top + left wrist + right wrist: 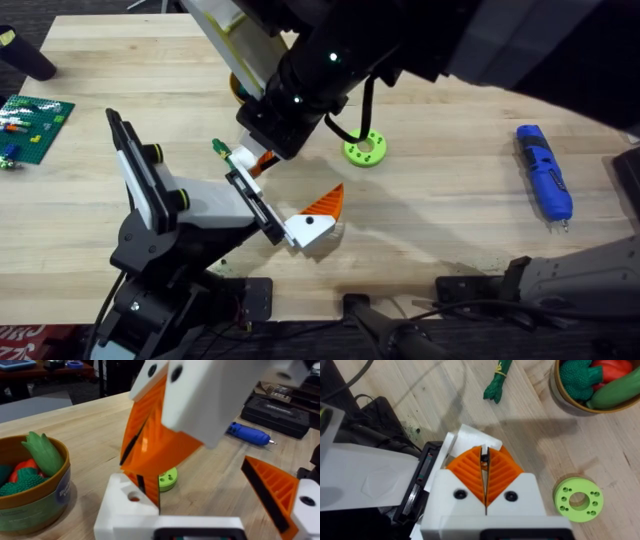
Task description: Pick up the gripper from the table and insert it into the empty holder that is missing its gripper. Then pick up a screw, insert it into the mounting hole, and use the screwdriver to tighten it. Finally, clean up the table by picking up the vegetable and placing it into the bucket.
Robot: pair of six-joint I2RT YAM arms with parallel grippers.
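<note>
The holder [205, 205], the finger mount on the left gripper, sits at the table's near-left part with a white and orange gripper finger [315, 222] at its tip; the right gripper [485, 467] has its orange pads pressed together just above that tip, and whether they pinch anything is hard to see. The left gripper [220, 455] stands wide open. Farther off lie a green disc [365, 149], the half-hidden bucket [35, 495] of vegetables, and, well right, the screwdriver [543, 172].

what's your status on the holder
Right gripper shut, over the holder. Left gripper open. Screwdriver lying on table, apart. Green ring close by.
</note>
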